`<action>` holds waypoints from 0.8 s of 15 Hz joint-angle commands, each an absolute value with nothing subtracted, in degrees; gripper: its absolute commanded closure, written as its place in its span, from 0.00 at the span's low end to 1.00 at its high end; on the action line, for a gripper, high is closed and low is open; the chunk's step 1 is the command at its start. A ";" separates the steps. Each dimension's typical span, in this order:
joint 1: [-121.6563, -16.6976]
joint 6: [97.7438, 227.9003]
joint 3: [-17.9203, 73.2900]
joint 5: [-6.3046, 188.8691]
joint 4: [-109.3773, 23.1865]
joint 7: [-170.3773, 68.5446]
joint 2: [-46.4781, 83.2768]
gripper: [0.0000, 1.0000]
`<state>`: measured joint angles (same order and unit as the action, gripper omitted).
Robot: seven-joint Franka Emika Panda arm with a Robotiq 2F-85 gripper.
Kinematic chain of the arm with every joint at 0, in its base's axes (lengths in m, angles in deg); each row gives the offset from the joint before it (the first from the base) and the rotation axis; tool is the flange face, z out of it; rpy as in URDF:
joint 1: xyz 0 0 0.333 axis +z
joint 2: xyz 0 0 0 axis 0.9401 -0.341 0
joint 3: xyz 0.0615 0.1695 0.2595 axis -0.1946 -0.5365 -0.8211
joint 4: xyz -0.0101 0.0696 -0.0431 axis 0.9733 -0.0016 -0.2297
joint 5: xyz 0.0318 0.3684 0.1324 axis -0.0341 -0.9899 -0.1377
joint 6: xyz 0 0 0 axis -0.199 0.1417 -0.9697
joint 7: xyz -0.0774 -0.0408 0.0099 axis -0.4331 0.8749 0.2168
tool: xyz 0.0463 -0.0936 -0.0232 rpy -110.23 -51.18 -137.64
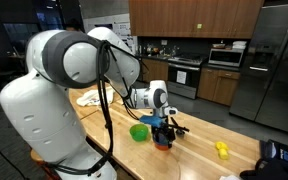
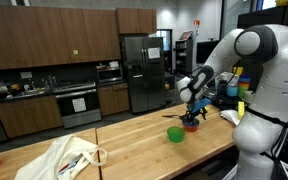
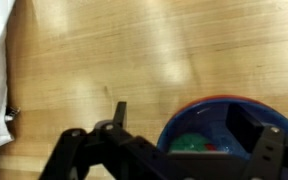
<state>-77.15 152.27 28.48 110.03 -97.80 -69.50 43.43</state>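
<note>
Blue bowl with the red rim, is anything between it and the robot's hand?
Nothing visible. The hand hangs right over the blue round bowl with the red rim; the round green bowl sits beside it, not between.

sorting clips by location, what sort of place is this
A kitchen, probably a shared office or lab one. It has a stainless refrigerator, an oven range and a microwave, with wooden cabinets along the wall.
</note>
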 commanded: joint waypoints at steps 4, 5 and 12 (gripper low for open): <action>-77.21 147.76 28.08 106.81 -94.12 -67.85 43.10 0.00; -77.15 147.70 28.01 106.75 -93.86 -68.08 42.94 0.00; -76.44 150.38 27.08 107.93 -95.28 -68.37 42.44 0.00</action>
